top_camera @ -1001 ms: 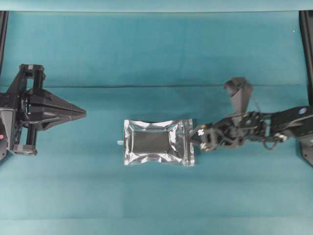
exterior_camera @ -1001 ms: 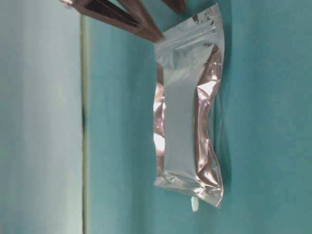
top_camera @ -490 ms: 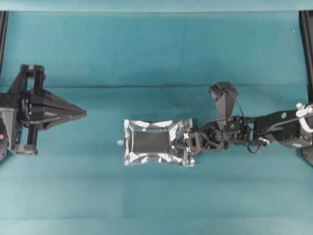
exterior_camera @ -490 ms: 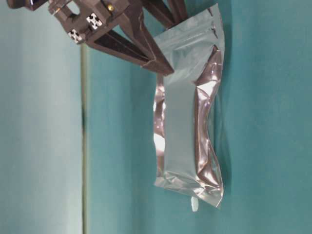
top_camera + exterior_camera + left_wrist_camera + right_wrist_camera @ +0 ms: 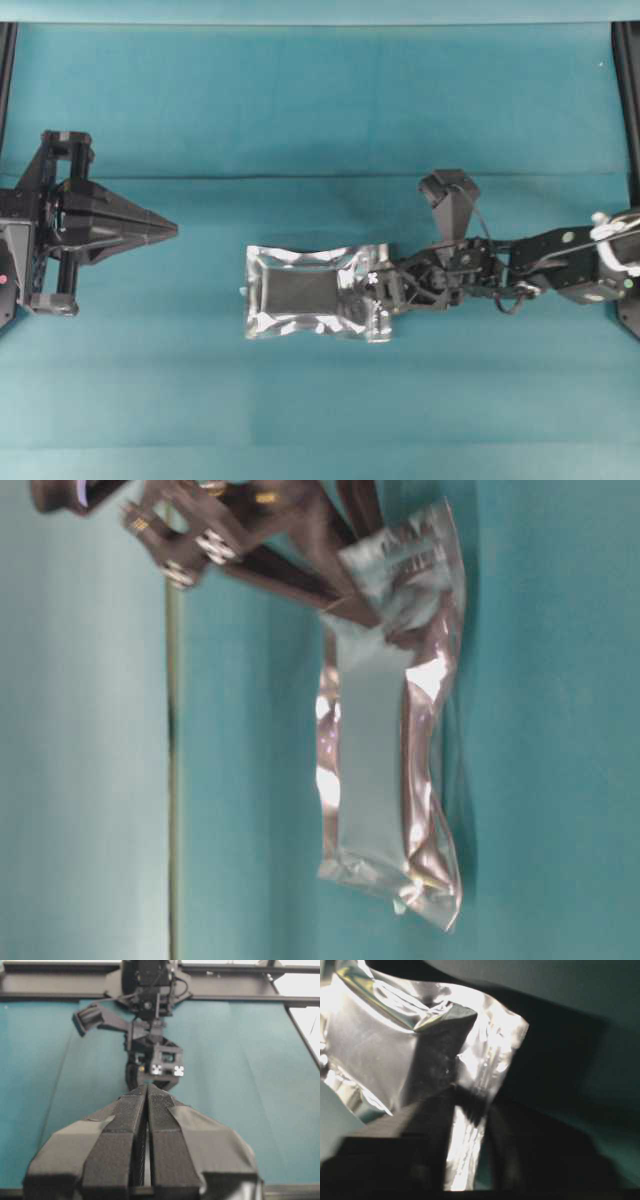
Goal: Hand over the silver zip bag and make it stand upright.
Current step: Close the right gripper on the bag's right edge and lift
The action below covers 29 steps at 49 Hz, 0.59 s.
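The silver zip bag (image 5: 310, 292) lies flat on the teal cloth at the middle of the overhead view, its long side running left to right. My right gripper (image 5: 378, 290) is at the bag's right end and is shut on that end. In the right wrist view the foil strip (image 5: 470, 1125) fills the narrow gap between the two dark fingers. In the table-level view the gripped end (image 5: 400, 570) is crumpled and bent up. My left gripper (image 5: 172, 231) is shut and empty, well left of the bag and pointing toward it. Its pads (image 5: 137, 1110) meet in the left wrist view.
Black frame posts stand at the far right (image 5: 628, 60) and far left (image 5: 6, 60) edges. A fold in the cloth (image 5: 300, 178) runs across behind the bag. The right arm (image 5: 150, 1020) faces the left wrist camera.
My right gripper has moved left onto the bag's right end and closed on it. The bag has slid slightly left and its gripped end has crumpled upward. The left arm has not moved.
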### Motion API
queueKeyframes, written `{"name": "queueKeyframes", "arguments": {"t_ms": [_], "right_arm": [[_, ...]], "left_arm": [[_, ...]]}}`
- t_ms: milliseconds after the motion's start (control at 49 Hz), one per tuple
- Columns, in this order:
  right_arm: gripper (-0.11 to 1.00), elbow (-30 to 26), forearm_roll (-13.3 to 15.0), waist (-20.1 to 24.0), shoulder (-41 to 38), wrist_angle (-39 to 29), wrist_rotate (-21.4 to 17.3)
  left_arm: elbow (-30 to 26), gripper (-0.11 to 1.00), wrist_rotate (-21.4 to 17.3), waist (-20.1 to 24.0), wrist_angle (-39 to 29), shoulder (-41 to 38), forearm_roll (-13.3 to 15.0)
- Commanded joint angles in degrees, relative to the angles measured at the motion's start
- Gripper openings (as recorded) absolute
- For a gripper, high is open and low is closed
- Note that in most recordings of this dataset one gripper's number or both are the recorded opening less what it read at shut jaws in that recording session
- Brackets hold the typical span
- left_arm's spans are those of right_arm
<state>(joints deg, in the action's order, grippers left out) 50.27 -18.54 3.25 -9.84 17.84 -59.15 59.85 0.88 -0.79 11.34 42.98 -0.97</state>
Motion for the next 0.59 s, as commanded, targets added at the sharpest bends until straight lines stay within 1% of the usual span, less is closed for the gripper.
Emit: {"name": "queueKeyframes", "arguments": {"t_ms": [0, 61, 123, 204, 327, 388, 449, 511, 572], "right_arm": [[0.29, -0.62, 0.18, 0.53, 0.44, 0.09, -0.44], [0.16, -0.62, 0.18, 0.44, 0.97, 0.18, -0.35], [0.07, -0.62, 0.18, 0.26, 1.49, 0.18, -0.26], [0.01, -0.53, 0.35, 0.0, 3.43, -0.35, -0.09], [-0.03, -0.97, 0.79, -0.97, 7.56, -3.16, 1.05], [-0.03, -2.02, 1.67, -1.67, 9.93, -6.77, 2.29], [-0.03, -3.34, 3.16, -2.37, 12.3, -11.6, 3.69], [-0.03, -5.63, 4.75, -2.99, 14.59, -17.67, 5.63], [-0.03, -8.53, 7.03, -3.43, 16.79, -25.93, 8.17]], "left_arm": [[-0.53, 0.01, -0.09, 0.18, 0.18, 0.09, -0.09], [-0.53, 0.01, -0.09, 0.09, 0.26, 0.09, -0.09], [-0.53, 0.01, -0.09, 0.09, 0.26, 0.09, -0.09], [-0.53, 0.01, -0.09, 0.09, 0.26, 0.09, -0.09], [-0.53, 0.01, -0.09, 0.09, 0.26, 0.0, -0.09], [-0.53, 0.01, -0.09, 0.09, 0.26, 0.0, -0.09], [-0.53, 0.01, -0.09, 0.18, 0.18, 0.0, -0.09], [-0.44, 0.01, -0.09, 0.09, 0.26, 0.09, -0.09], [-0.44, 0.01, -0.09, 0.18, 0.18, 0.09, -0.09]]}}
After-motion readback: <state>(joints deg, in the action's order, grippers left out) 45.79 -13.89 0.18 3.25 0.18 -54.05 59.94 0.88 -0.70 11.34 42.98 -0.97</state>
